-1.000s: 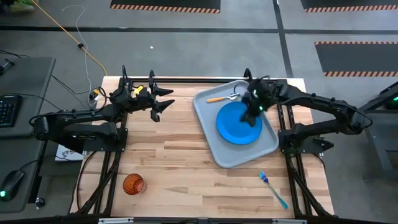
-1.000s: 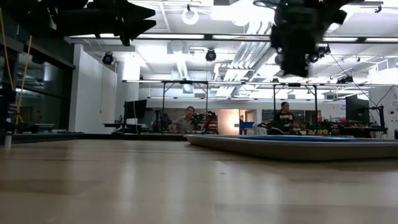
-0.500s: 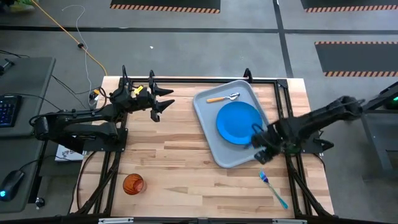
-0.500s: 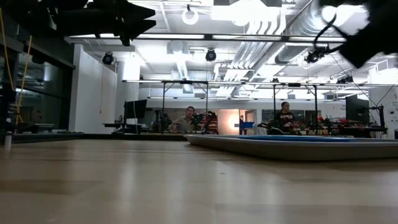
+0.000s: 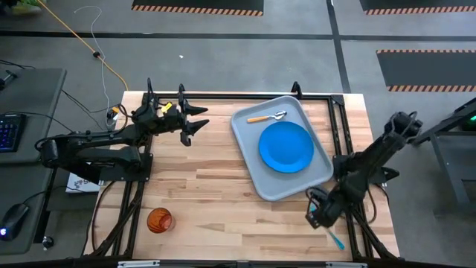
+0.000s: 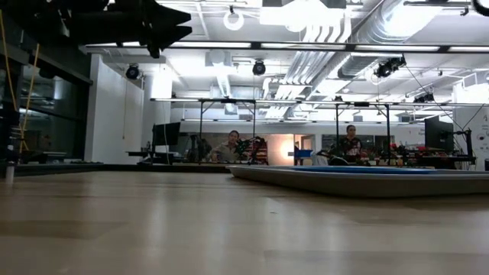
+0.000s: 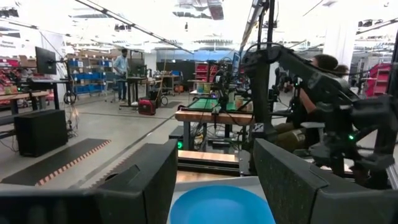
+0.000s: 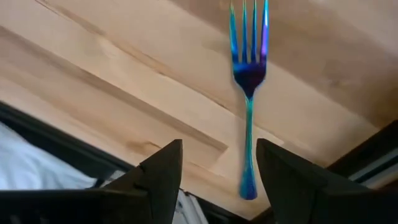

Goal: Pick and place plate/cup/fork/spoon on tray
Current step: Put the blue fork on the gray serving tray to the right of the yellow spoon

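Observation:
The grey-blue tray (image 5: pixel 249 152) lies at the table's far right, bearing the blue plate (image 5: pixel 285 147) and the orange-handled spoon (image 5: pixel 266 117). The plate also shows in the left wrist view (image 7: pixel 221 208). The blue fork (image 8: pixel 249 93) lies flat on the wood near the table's near right corner; in the high view only its handle end (image 5: pixel 337 240) and a bit of its tines show. My right gripper (image 5: pixel 316 210) hovers above the fork, open and empty. The red-orange cup (image 5: pixel 159 220) stands at the near left. My left gripper (image 5: pixel 195 119) waits open at the far left.
The table's right edge and a dark frame bar lie close beside the fork (image 8: pixel 367 168). Bare wood (image 5: pixel 223 201) spreads between the cup and the tray. People sit at benches in the room beyond the table.
My right gripper has left the plate on the tray and swung toward the table's near edge, past the tray's near right corner, until it stands over the fork. The plate, spoon, cup and fork have kept still.

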